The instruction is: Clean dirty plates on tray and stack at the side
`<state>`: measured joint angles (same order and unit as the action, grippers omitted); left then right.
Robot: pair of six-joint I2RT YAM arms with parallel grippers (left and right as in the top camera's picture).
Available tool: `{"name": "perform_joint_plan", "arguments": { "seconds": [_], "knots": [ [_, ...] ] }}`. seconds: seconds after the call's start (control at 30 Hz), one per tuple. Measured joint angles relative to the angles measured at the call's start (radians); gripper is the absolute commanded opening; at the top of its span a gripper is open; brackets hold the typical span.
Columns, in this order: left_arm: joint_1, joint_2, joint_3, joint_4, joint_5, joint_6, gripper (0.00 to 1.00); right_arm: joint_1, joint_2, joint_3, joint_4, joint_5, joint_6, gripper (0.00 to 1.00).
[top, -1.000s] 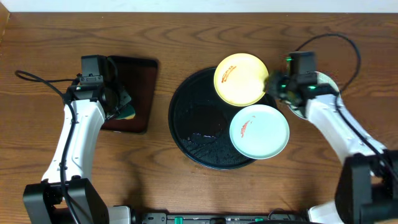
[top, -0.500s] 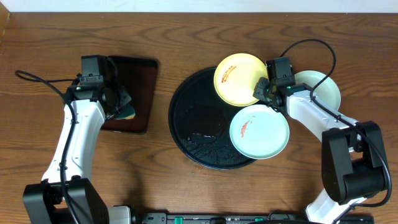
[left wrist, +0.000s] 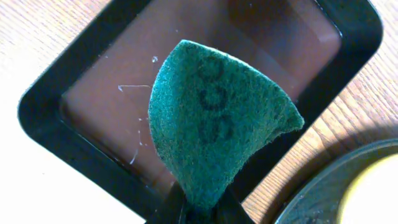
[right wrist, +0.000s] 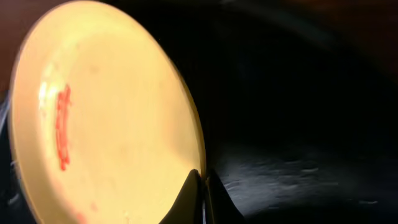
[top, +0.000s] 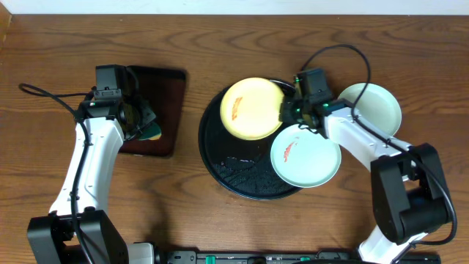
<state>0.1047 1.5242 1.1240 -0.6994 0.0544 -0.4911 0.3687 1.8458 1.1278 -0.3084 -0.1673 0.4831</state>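
Note:
My right gripper is shut on the right rim of the yellow plate, which bears a red-orange smear and sits over the back of the black round tray. A pale plate with a red smear lies on the tray's right front. Another pale plate rests on the table to the right of the tray. My left gripper is shut on a teal sponge above the small tray.
A dark rectangular tray lies at the left under the sponge. The round tray's floor looks wet and glossy at the front. A cable loops behind the right arm.
The right gripper closed on the yellow plate's rim and drew it left, from the tray's back-right edge to over the tray's back middle. The left arm and sponge stayed still.

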Motion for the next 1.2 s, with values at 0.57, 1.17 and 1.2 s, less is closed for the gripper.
{"name": "perform_joint_plan", "arguments": {
  "seconds": [0.57, 1.17, 1.2],
  "knots": [
    [0.000, 0.000, 0.000, 0.000, 0.018, 0.003, 0.08, 0.112, 0.000, 0.042, -0.328, -0.175, -0.050, 0.01],
    [-0.017, 0.000, 0.000, -0.012, 0.318, 0.133, 0.08, 0.193, 0.000, 0.042, -0.414, -0.104, -0.147, 0.01],
    [-0.032, 0.000, 0.000, -0.022, 0.327, 0.134, 0.08, 0.193, 0.000, 0.042, -0.405, -0.099, -0.148, 0.01]
  ]
}}
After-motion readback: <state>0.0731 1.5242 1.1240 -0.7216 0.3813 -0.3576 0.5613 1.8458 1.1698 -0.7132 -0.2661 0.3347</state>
